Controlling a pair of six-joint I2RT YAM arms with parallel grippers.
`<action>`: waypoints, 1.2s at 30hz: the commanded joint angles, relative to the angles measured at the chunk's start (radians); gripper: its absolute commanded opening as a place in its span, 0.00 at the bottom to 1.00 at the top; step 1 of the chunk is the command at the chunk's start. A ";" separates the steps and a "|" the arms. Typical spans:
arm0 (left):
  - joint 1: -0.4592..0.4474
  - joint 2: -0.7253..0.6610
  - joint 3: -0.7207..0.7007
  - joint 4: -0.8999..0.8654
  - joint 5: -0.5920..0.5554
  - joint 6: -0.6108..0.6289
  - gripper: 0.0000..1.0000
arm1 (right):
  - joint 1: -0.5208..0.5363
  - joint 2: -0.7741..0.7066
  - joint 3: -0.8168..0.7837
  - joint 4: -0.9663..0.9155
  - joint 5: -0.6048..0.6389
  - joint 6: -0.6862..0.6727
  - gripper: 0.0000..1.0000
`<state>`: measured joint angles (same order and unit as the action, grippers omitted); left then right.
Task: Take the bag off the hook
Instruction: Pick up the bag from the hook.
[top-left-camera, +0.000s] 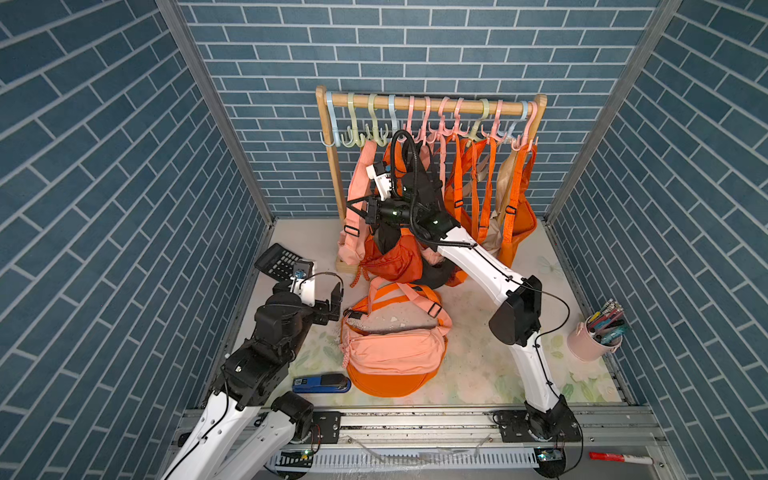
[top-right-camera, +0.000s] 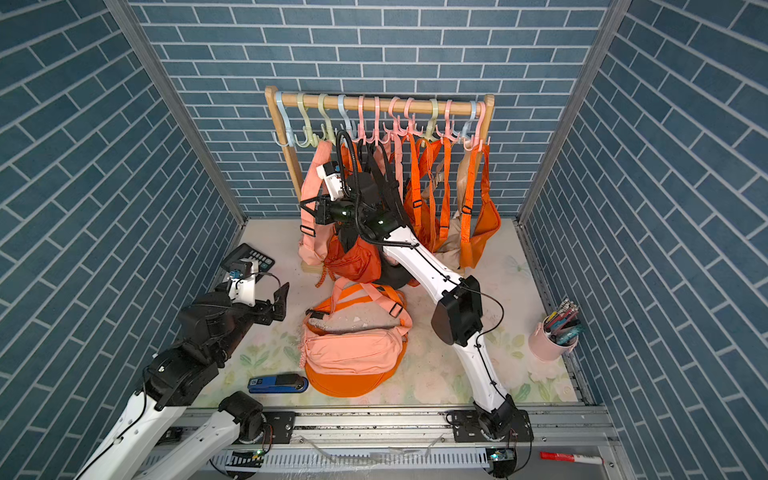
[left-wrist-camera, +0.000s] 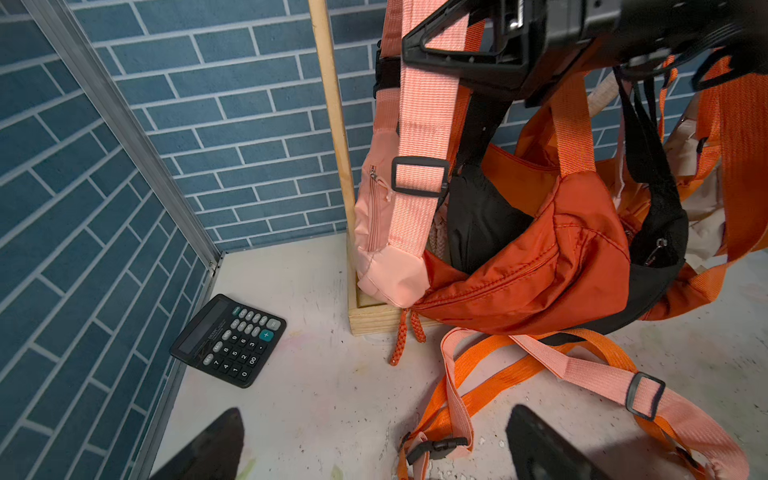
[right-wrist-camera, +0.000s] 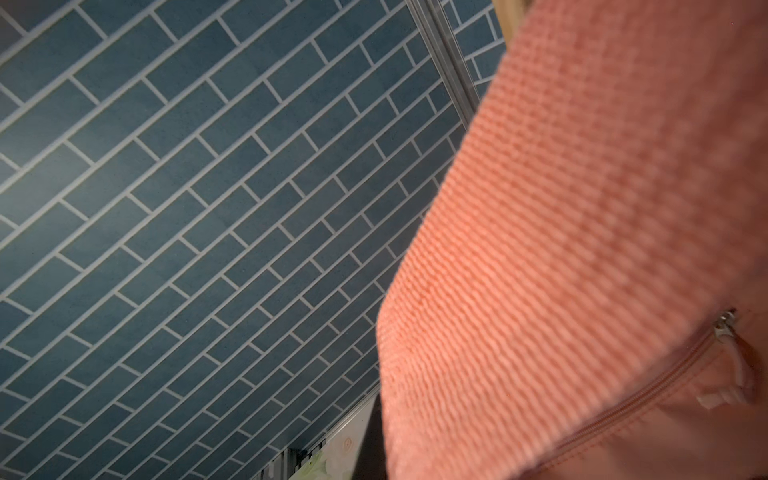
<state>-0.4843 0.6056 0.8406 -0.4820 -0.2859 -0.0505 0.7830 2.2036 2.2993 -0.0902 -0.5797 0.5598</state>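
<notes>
Pink strap (top-left-camera: 354, 183) — in right tool (top-left-camera: 348, 203)

the rack (top-left-camera: 471, 107) stands at the back of the table (top-left-camera: 478, 365), against the rear wall (top-left-camera: 415, 50). hooks (top-left-camera: 354, 124) hang along its rail and bags (top-left-camera: 519, 220) hang from them, the leftmost bag (top-left-camera: 357, 183) beside the left post (top-left-camera: 332, 166). before the rack a loose bag (top-left-camera: 395, 349) lies on a second bag (top-left-camera: 390, 384). the calculator (top-left-camera: 276, 261) lies at the left edge, the stapler (top-left-camera: 321, 382) front left, the pen cup (top-left-camera: 590, 343) at the right edge.
</notes>
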 joint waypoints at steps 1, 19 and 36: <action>0.006 0.006 -0.006 -0.010 -0.025 0.014 0.99 | 0.003 -0.107 -0.062 0.024 -0.059 -0.044 0.00; 0.013 0.099 0.067 0.020 -0.007 0.047 0.99 | -0.031 -0.466 -0.487 0.145 -0.131 -0.047 0.00; 0.016 0.246 0.147 0.156 0.070 0.084 0.99 | -0.182 -0.594 -0.662 0.235 -0.242 0.022 0.00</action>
<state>-0.4751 0.8333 0.9485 -0.3798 -0.2379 0.0029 0.6197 1.6550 1.6596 0.0765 -0.7563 0.5507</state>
